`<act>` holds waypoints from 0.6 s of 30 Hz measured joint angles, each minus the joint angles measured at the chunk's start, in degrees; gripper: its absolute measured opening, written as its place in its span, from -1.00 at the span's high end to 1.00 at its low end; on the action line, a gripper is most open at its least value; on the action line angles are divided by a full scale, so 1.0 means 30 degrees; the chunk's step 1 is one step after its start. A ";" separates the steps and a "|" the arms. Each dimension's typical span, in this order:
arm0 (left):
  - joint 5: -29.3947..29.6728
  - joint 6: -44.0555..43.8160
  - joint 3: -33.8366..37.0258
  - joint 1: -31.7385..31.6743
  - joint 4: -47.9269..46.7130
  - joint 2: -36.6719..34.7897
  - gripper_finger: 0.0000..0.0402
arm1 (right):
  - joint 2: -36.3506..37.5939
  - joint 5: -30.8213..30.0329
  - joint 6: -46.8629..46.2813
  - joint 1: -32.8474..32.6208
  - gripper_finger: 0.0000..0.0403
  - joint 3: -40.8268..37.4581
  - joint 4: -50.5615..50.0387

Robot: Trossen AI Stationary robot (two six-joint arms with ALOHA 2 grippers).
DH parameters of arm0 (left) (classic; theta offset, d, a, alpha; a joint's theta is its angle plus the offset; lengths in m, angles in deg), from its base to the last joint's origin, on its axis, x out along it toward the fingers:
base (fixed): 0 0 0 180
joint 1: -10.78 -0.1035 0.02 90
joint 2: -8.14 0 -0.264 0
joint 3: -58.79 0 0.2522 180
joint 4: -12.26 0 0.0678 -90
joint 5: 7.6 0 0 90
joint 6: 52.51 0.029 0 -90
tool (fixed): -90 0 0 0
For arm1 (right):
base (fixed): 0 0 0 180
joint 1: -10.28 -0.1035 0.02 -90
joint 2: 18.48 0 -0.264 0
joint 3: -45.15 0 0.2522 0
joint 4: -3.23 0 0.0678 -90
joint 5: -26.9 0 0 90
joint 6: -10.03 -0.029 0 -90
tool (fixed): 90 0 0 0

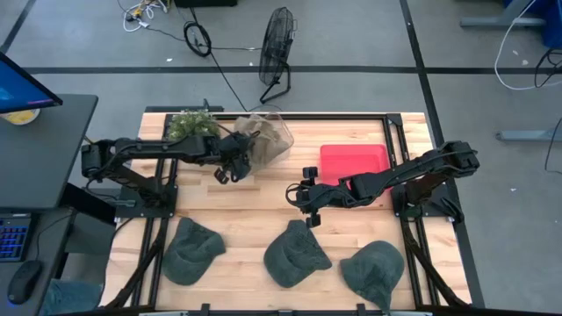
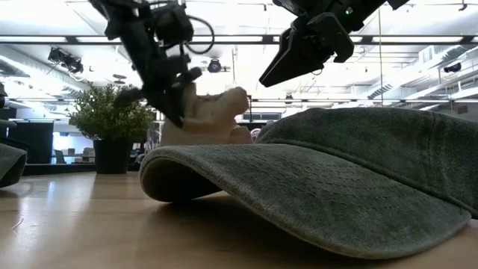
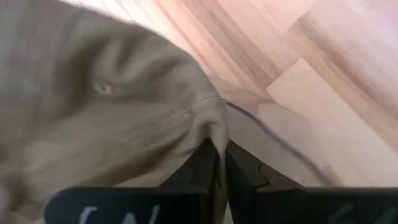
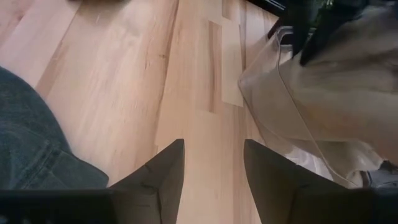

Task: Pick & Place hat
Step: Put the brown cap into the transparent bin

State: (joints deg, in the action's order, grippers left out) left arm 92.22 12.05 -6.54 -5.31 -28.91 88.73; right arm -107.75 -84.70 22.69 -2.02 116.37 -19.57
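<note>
A tan hat (image 1: 260, 133) lies bunched at the mouth of a clear container (image 1: 279, 140) near the table's far edge. My left gripper (image 1: 239, 158) is at the hat's near-left side, shut on its cloth (image 3: 124, 106). Three dark green hats rest flat along the near edge: left (image 1: 193, 250), middle (image 1: 295, 254), right (image 1: 373, 272). My right gripper (image 1: 297, 202) hovers open above the table, just beyond the middle green hat (image 4: 31, 155), touching nothing. In the low view it (image 2: 287, 63) hangs above the green hat (image 2: 336, 172). My left gripper (image 3: 219, 149) pinches a raised fold of the tan hat's cloth (image 3: 211, 121) between its two shut fingers. The fingers come from the table's left, slanting down. The rest of the hat bulges beyond the fingers, against the clear container (image 4: 292, 106).
A red tray (image 1: 354, 162) lies on the right of the table beneath my right arm. A potted plant (image 1: 193, 123) stands at the far left beside the container. Bare wood (image 1: 255, 206) spreads in the middle between the grippers and the green hats.
</note>
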 joint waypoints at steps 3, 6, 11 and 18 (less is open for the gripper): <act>-0.0056 -0.2030 0.0828 -0.0255 0.0692 0.0000 0.83 | 0.0000 0.0000 0.0000 -0.0005 0.16 0.0000 0.0000; -0.0017 -0.4303 0.1257 -0.0403 0.0997 -0.0007 0.81 | 0.0000 0.0000 0.0007 -0.0005 0.16 0.0000 0.0000; 0.0059 -0.6027 0.1305 -0.0346 0.1111 0.0000 0.74 | 0.0000 0.0000 0.0007 -0.0005 0.16 0.0000 0.0007; 0.1725 -0.7863 0.0647 0.0251 0.0819 0.0000 0.43 | 0.0000 0.0000 0.0007 -0.0005 0.16 0.0000 0.0007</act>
State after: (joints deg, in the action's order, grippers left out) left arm 97.39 -11.54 -4.60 -4.56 -26.45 88.73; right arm -107.75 -84.70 22.71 -2.04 116.37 -19.54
